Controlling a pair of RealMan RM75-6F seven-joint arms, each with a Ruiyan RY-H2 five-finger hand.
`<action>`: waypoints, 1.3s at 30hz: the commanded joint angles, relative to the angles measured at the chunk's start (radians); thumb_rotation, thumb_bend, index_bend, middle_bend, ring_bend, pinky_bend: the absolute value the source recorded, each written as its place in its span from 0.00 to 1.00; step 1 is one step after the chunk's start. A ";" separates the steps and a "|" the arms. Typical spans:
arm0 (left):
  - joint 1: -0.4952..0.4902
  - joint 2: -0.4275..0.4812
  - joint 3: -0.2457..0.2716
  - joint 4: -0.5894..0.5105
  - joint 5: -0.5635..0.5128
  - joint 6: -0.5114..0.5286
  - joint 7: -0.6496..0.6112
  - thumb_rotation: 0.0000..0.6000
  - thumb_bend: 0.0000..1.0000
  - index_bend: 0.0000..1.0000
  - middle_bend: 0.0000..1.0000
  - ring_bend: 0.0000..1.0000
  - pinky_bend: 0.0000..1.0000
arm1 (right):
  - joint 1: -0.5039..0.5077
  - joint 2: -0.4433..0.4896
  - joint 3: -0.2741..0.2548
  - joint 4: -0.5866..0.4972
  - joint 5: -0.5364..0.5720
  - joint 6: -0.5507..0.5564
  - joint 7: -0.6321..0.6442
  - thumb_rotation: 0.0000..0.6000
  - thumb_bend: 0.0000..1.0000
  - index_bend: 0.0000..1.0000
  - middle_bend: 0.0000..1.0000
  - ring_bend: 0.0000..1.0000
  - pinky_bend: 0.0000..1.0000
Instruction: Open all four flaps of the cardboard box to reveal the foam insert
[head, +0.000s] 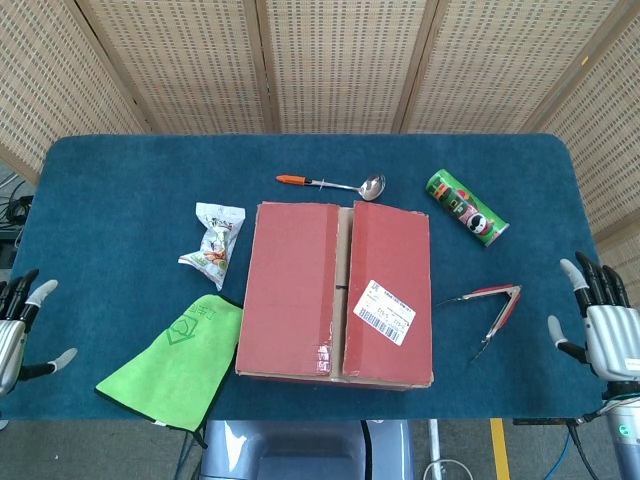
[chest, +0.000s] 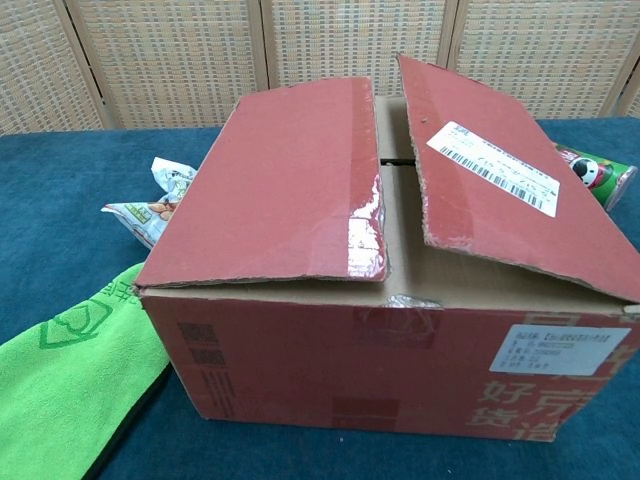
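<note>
Cardboard box (head: 335, 292): rectangular, reddish-brown corrugated board, set at the middle of the tabletop (head: 120, 190) toward its near edge. Two long top flaps lie nearly shut with a narrow gap between them; in the chest view the left flap (chest: 280, 185) and the right flap (chest: 500, 190) both tilt up slightly from the centre seam, edges ragged, a strip of glossy tape at the left flap's near corner. White barcode label (head: 385, 312) on the right flap; printed characters and a second label on the front wall.

Tabletop: dark teal, napped fabric surface, rounded corners, backed by woven cane screen panels.

Green cloth (head: 178, 360): bright microfibre, dark-edged, lying flat just beside the box's near-left corner and reaching the table's near edge.

Chip can (head: 467, 208): green cylinder on its side, beyond the box's far-right corner, apart from it.

Snack packet (head: 212, 244): crinkled white foil, left of the box, near it.

Ladle (head: 335, 183): steel bowl and shaft, orange handle tip, lying just behind the box's far edge.

Tongs (head: 490, 306): metal with red arms, spread in a V, right of the box.

Left hand (head: 14, 330): at the left table edge, well apart from the box, fingers spread, holding nothing.

Right hand (head: 600, 325): at the right table edge, fingers spread, empty.
</note>
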 joint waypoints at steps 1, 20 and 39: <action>-0.004 0.002 0.001 -0.004 0.000 -0.005 0.005 0.83 0.12 0.11 0.00 0.00 0.00 | 0.014 0.012 0.006 -0.004 -0.020 -0.006 0.027 1.00 0.64 0.01 0.01 0.00 0.00; -0.033 -0.005 0.004 -0.004 -0.007 -0.050 0.035 0.84 0.13 0.11 0.00 0.00 0.00 | 0.232 0.103 0.076 -0.092 -0.208 -0.123 0.297 1.00 1.00 0.23 0.22 0.03 0.05; -0.059 -0.009 0.000 -0.010 -0.027 -0.083 0.065 0.84 0.13 0.11 0.00 0.00 0.00 | 0.509 0.085 0.135 -0.161 -0.259 -0.357 0.370 1.00 1.00 0.32 0.30 0.11 0.13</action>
